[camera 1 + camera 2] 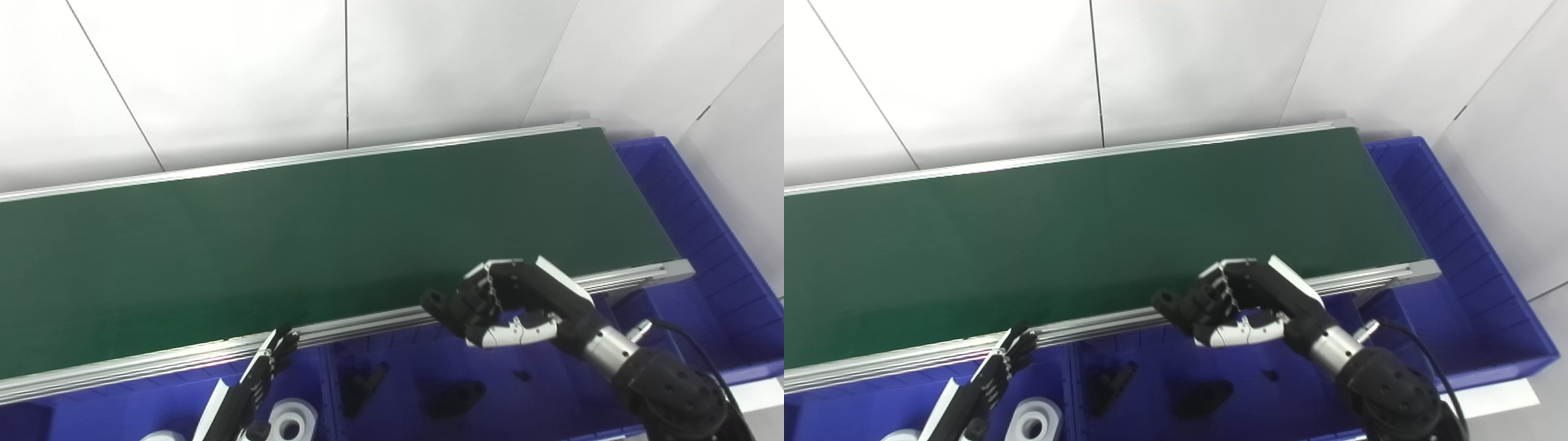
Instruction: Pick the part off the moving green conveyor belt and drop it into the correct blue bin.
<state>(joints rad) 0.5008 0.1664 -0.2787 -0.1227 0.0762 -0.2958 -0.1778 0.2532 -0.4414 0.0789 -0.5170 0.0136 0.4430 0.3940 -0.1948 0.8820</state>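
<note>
The right hand [514, 303] grips a small black part [436, 300] above the blue bin [539, 392] holding black parts, just off the green conveyor belt [306, 239], while the left hand [260, 373] waits with straight, empty fingers.

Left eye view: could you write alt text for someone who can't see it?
A robot's right hand grips a small black part above the near edge of an empty green conveyor belt. Below, blue bins hold black parts and white parts, and the left hand waits with fingers straight.
</note>
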